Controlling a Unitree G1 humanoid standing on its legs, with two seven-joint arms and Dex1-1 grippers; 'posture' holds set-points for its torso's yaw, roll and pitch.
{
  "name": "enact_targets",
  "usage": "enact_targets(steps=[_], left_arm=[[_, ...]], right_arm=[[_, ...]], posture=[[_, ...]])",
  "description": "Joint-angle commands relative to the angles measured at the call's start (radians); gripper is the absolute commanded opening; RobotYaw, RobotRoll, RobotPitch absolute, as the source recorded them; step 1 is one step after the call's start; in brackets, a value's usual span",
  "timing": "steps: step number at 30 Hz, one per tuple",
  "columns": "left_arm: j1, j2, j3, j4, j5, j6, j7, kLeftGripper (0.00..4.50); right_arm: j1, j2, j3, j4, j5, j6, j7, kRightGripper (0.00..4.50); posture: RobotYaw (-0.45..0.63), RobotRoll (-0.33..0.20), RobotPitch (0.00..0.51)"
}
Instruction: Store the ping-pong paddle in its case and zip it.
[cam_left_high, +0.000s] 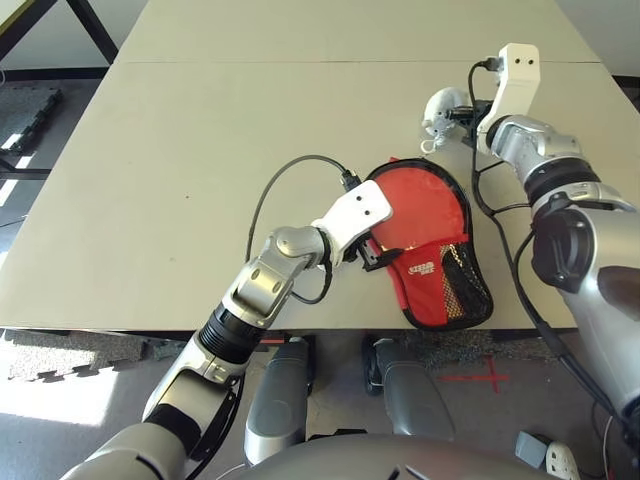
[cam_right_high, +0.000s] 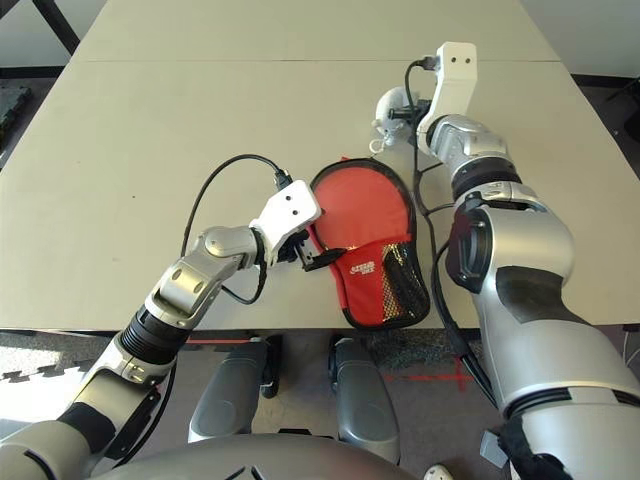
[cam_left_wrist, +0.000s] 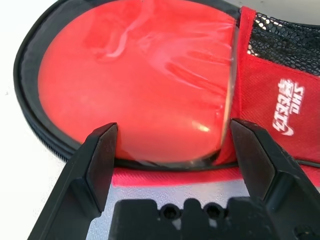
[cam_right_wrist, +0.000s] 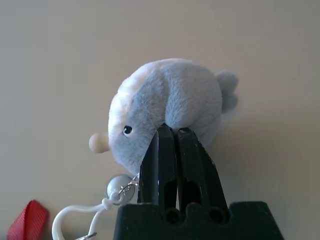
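The left gripper (cam_left_high: 372, 252), fingers (cam_left_wrist: 97, 162) spread wide and holding nothing, was poised at the left edge of the case (cam_left_high: 432, 240), right of frame centre. The case lay flat on the table (cam_left_high: 180, 150), red side up, with the ping-pong paddle (cam_left_wrist: 135, 85) seen inside its rounded end. At upper right, the right gripper (cam_right_wrist: 171, 150) was closed against a small grey plush toy (cam_right_wrist: 167, 110).
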Motion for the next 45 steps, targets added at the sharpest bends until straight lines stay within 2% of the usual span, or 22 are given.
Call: enact_targets(steps=[1, 5, 7, 9, 13, 22, 29, 36, 40, 45], left_arm=[[0.026, 0.005, -0.049, 0.065, 0.003, 0.023, -0.02, 4.5], [0.021, 0.003, -0.057, 0.078, 0.0, 0.013, -0.025, 4.5], [0.015, 0.003, -0.06, 0.09, -0.001, 0.003, -0.032, 4.5], [0.008, -0.002, -0.062, 0.103, -0.002, -0.015, -0.036, 4.5], [-0.067, -0.018, -0.054, 0.125, 0.003, -0.086, -0.048, 4.5], [-0.271, -0.016, 0.013, 0.151, -0.031, -0.126, -0.11, 4.5], [-0.344, -0.108, -0.041, 0.315, 0.0, -0.179, -0.13, 4.5], [-0.38, -0.22, -0.093, 0.583, 0.055, -0.231, -0.117, 4.5], [-0.402, -0.251, -0.096, 0.68, 0.073, -0.192, -0.117, 4.5], [-0.41, -0.264, -0.098, 0.719, 0.086, -0.149, -0.121, 4.5]], right_arm=[[0.011, -0.108, 0.01, -0.025, -0.019, -0.001, 0.021, 0.05], [0.031, -0.177, 0.028, -0.034, -0.03, 0.015, 0.073, 0.05], [0.036, -0.194, 0.03, -0.038, -0.029, 0.024, 0.097, 0.05], [0.038, -0.201, 0.028, -0.042, -0.024, 0.03, 0.111, 0.05], [0.046, -0.161, 0.023, -0.049, -0.01, 0.039, 0.12, 0.05], [0.053, -0.1, 0.03, -0.059, -0.009, 0.044, 0.129, 0.05], [0.052, -0.096, 0.031, -0.059, -0.011, 0.045, 0.129, 0.05], [0.052, -0.102, 0.034, -0.065, -0.012, 0.054, 0.133, 0.05], [0.052, -0.112, 0.041, -0.073, -0.017, 0.062, 0.147, 0.05], [0.05, -0.155, 0.071, -0.084, -0.035, 0.078, 0.202, 0.05]], posture=[[0.07, 0.0, 0.191], [0.07, 0.0, 0.191], [0.02, 0.0, 0.185], [0.02, 0.0, 0.185], [-0.01, 0.0, 0.186], [0.01, 0.0, 0.203], [0.0, 0.0, 0.213], [-0.04, 0.0, 0.224], [-0.04, 0.0, 0.228], [-0.04, 0.0, 0.237]])
